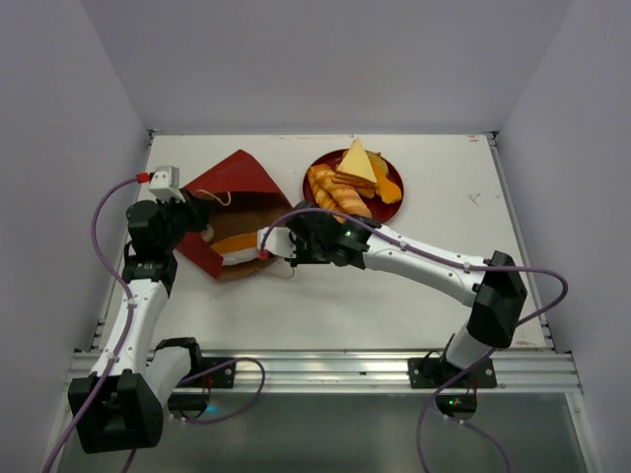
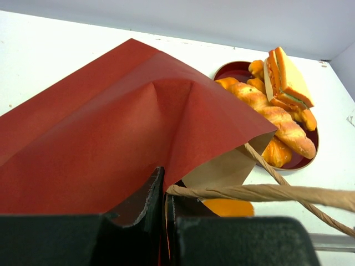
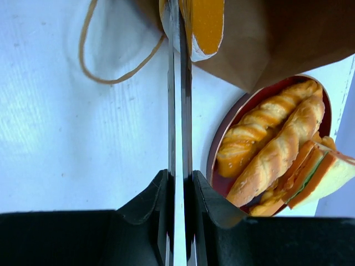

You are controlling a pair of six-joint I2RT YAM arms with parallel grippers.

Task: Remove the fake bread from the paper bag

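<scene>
The bag [image 1: 232, 182] lies on its side on the left part of the table [image 1: 325, 305]. Its closed end points to the left. Its mouth opens to the right and a little toward the near edge, so the long axis runs about diagonally. The upper red wall is raised like a tent, and the brown inside shows under it.

The left gripper [image 2: 165, 191] is pressed together on the edge of this red wall and pinches the paper. One piece of bread [image 1: 242, 243] is in the mouth of the bag. It is flat and orange with a pale rim, and its long side lies across the opening, roughly left to right.

The right gripper [image 1: 268, 242] is at the mouth, its fingers closed to a thin line just beside this piece. It seems to touch the piece, but I cannot tell if it holds anything.

A cord handle [image 2: 266, 193] crosses in front of the opening. Right of the bag, just beside its far corner, stands a round dark red plate [image 1: 394, 166]. On it are braided loaves [image 1: 335, 195] and a sandwich wedge [image 1: 357, 163].
</scene>
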